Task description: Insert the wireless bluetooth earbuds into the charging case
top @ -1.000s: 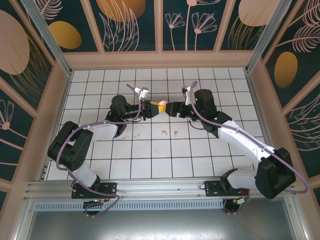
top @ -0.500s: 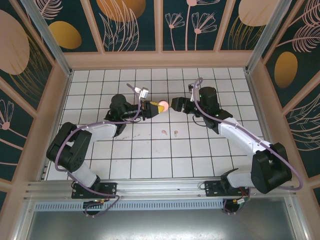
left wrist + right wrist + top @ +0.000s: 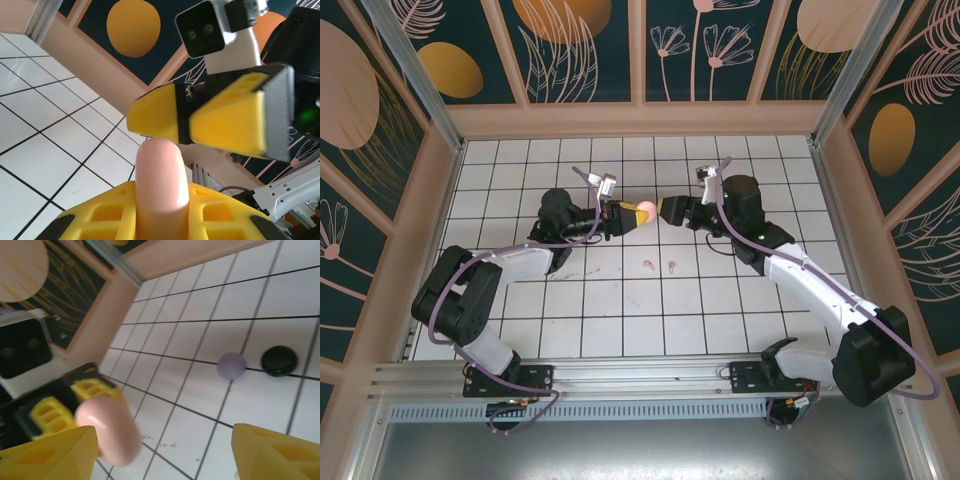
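The left tool (image 3: 628, 213) is pinched tight on a smooth, rounded pale pink charging case (image 3: 644, 210), holding it raised over the middle of the white tiled desk (image 3: 520, 160). Facing it, the right tool (image 3: 667, 208) has its yellow fingers (image 3: 272, 452) spread wide, just beside the case's free end and not gripping it. Two tiny pale pink stemmed earbuds (image 3: 648, 265) lie side by side on the desk, nearer the arm bases. A small lilac rounded object (image 3: 231, 365) and a black rounded object (image 3: 279, 360) sit close together on the tiles.
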